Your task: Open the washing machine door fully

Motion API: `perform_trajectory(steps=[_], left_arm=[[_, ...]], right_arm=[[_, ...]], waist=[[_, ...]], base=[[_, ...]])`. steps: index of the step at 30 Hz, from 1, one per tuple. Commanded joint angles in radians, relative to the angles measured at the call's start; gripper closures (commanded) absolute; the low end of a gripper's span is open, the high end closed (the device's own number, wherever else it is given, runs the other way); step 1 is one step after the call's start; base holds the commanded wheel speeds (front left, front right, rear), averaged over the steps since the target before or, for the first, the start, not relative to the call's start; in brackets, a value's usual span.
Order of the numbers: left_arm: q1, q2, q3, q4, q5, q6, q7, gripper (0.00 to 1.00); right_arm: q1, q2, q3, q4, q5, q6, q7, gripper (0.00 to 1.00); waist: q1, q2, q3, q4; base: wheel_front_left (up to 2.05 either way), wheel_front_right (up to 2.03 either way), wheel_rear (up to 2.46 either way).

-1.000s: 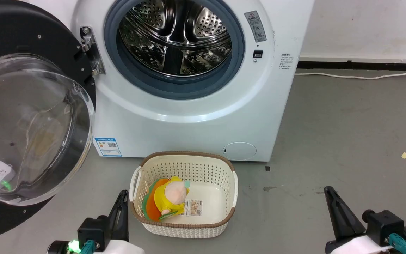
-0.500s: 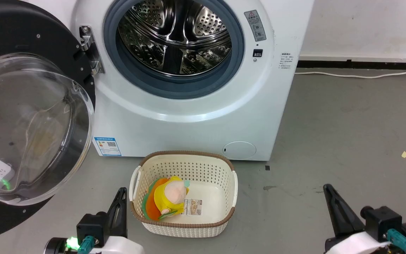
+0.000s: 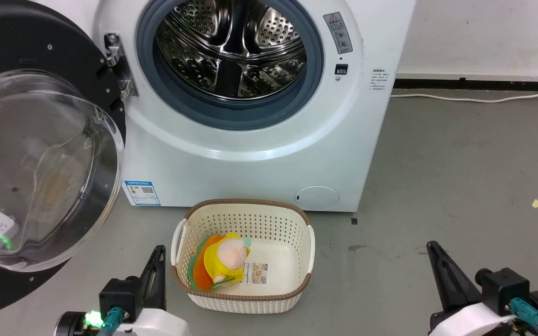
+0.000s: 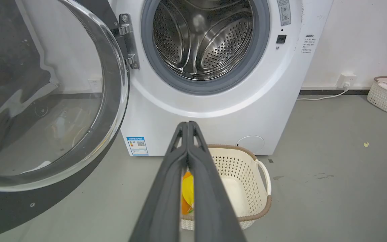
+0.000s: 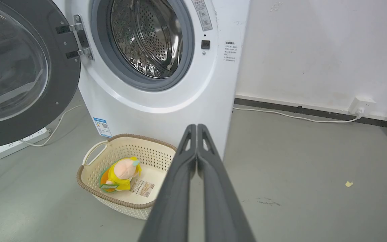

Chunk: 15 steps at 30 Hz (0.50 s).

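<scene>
Large round glossy black washing machine door [image 3: 40,163], bulging clear glass bowl at its centre, hangs swung wide on its metal hinge [image 3: 118,65], left of the white front-loader's [image 3: 259,172] open steel drum [image 3: 231,46]. Both the left gripper [image 3: 159,254] and right gripper [image 3: 433,249] are pinched closed, holding nothing, apart from the door.

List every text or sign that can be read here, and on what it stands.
No wording is legible.
Grey sticker right of the drum: warning triangle; writing too small.
Blue label on the washing machine, lower left: QR code; text blurred.
Small print at its right edge: too small.
Paper label in the basket: blurred.
</scene>
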<state>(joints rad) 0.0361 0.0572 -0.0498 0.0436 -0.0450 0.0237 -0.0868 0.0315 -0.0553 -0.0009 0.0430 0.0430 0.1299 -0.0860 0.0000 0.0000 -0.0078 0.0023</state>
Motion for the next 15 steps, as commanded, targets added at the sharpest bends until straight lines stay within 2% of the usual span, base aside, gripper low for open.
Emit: perform_trajectory(steps=[1, 15], left_arm=[[-0.017, 0.000, 0.005, -0.006, 0.007, -0.003, 0.008, 1.00], [-0.024, -0.002, 0.021, -0.020, 0.021, -0.010, 0.036, 1.00]], right_arm=[[-0.014, 0.004, 0.000, -0.010, -0.010, 0.001, 0.007, 1.00], [-0.020, 0.004, 0.000, -0.022, -0.022, 0.001, 0.035, 1.00]], waist=[[0.0000, 0.0000, 0.000, 0.000], [0.0000, 0.0000, 0.003, -0.001]], base=[[0.00, 0.00, 0.00], [0.00, 0.00, 0.00]])
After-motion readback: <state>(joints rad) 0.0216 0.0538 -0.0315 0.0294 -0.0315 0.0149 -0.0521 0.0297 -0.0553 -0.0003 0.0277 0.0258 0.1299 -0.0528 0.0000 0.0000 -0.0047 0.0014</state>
